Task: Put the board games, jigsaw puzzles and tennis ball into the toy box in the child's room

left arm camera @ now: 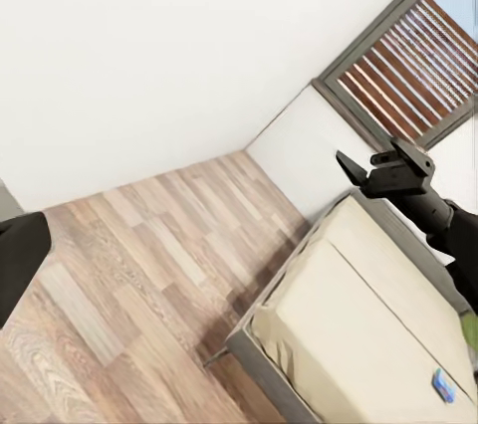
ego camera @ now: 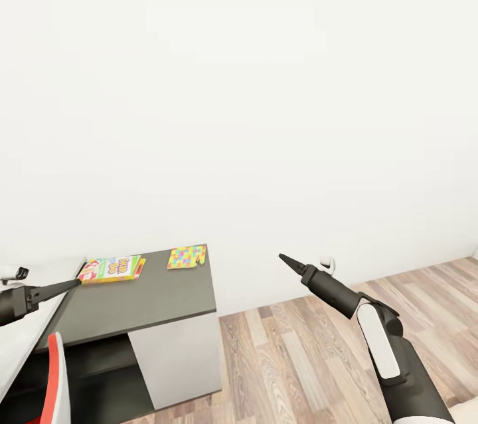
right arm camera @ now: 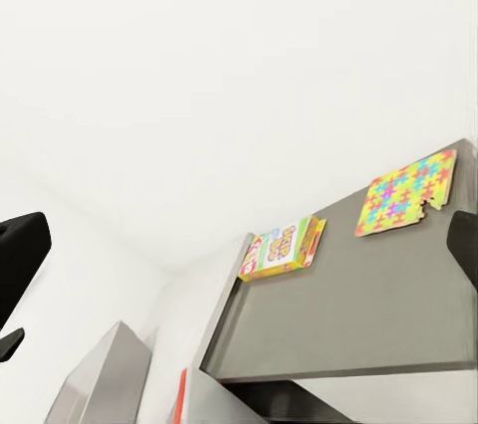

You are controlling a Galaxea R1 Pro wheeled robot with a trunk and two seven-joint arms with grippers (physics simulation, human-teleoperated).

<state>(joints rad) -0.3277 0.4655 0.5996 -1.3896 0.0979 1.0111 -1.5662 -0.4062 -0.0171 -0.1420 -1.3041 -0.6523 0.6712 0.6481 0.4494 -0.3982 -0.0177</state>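
A jigsaw puzzle lies flat on the dark grey top of the table, at its far edge by the white wall. Beside it on the same top, apart from it, lies a board game, a flat box with a green and red cover. In the right wrist view the jigsaw puzzle and board game lie on the table well ahead of the jaws.

The left jaws are wide open, and their tip sits just at the near corner of the board game; whether it touches the box I cannot tell. The puzzle lies farther along the top, beyond the box from that tip.

The right jaws are also wide open, held in the air over the wood-plank floor, well apart from the table and both toys.

In the left wrist view the right jaws hang above the bed, its beige mattress carrying a small blue thing near the edge, too small to name. A slatted window stands beyond.
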